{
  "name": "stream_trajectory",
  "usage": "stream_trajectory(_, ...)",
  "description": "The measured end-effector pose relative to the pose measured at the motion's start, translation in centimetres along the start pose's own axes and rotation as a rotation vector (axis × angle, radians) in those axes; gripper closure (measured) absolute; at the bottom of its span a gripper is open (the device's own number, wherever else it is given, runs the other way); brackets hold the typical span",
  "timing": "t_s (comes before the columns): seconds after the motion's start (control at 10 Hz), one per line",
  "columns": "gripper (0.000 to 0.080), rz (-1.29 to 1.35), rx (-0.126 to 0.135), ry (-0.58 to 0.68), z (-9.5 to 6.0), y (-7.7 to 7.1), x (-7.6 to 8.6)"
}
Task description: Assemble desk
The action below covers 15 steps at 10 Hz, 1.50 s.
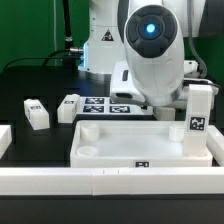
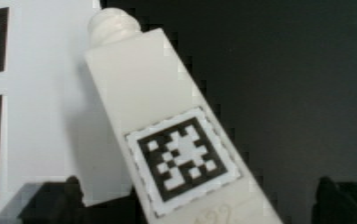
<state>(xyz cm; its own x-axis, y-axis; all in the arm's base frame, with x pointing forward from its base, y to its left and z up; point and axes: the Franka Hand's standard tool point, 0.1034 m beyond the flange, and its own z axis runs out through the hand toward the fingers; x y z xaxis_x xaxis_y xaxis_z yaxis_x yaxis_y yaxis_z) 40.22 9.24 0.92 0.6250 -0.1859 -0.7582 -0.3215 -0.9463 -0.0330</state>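
The black counter [image 1: 30, 80] carries everything, with the arm [image 1: 150, 40] standing over its middle. In front of the arm lies the desk's tabletop [image 1: 110, 152], a white rimmed tray lying flat just behind the long border rail [image 1: 110, 185]. The marker board [image 1: 105, 103] sits behind the tray.

One upright leg [image 1: 200, 110] stands at the tray's corner on the exterior view's right. Whether it is screwed home I cannot tell. A loose leg [image 1: 37, 114] lies on the counter toward the exterior view's left, and a second loose leg [image 1: 70, 107] lies beside the marker board.

The wrist view shows a near leg [image 2: 148, 110] lying on the dark counter, its tag [image 2: 189, 152] facing up and its screw tip [image 2: 113, 22] at the far end. I cannot say for sure which leg of the exterior view it is.

The claw [image 2: 193, 200] is spread wide, its fingers [image 2: 42, 200] either side of this leg's tagged end and gripping nothing.

The leg looks like light, stiff moulded plastic with smooth faces, so it could slip or twist in a loose grip. Taking it across two flat sides near mid-length, clear of the screw tip, seems the safest hold.
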Motion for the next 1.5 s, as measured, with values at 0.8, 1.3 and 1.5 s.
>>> stream_trajectory(0.8,0.0515,0.001,0.001,0.009,0.1,0.1,0.2)
stream_trajectory(1.3,0.0515,-0.028,0.010,0.006,-2.8,1.3,-0.9)
stream_trajectory(1.5,0.0515,-0.044,0.004,0.014,-7.1,1.9,-2.5)
